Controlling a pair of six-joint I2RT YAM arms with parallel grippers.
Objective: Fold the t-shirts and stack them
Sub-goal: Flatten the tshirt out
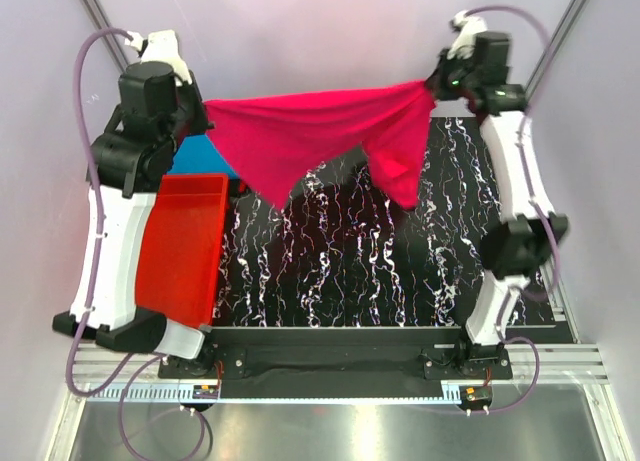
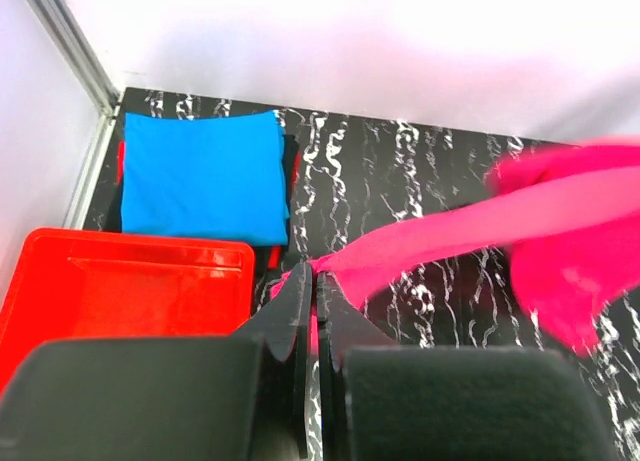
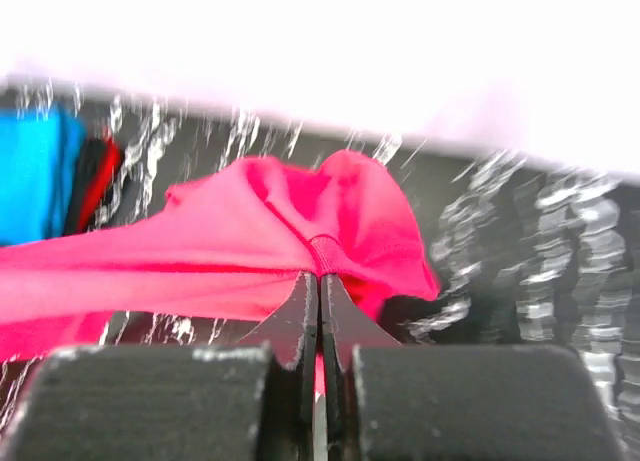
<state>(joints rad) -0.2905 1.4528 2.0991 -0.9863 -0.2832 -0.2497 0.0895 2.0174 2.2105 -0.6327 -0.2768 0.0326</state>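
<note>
My left gripper [image 1: 205, 109] is clenched on one edge of the magenta-pink t-shirt [image 1: 300, 131] at the upper left of the top view. In my left wrist view the two fingers stand pressed together with a thin fold of pink cloth pinched between their tips. My right gripper [image 1: 432, 84] is at the upper right of the top view and is clamped down too. My right wrist camera shows its fingers meeting on a ribbed hem of the same shirt, with the cloth bunching up in a soft mound just beyond the tips. The pink shirt hangs stretched between my two grips across the upper part of the top view, raised over the black marbled table [image 1: 350, 271]. Its top edge runs fairly taut from one side to the other. Below that edge it sags into a pointed drape left of centre and a thicker gathered lobe toward the right. I cannot tell whether those low ends touch the tabletop. The turquoise-blue t-shirt [image 2: 200, 176] lies folded into a flat rectangle at the upper left of my left wrist view, in the far left corner of the table. It lies just past the far rim of the red plastic tray [image 2: 140, 245]. A dark edge and a red edge peek out from under it, and I cannot make out what they are. In the top view only a sliver of the blue shirt shows, between my left arm and the pink cloth.
</note>
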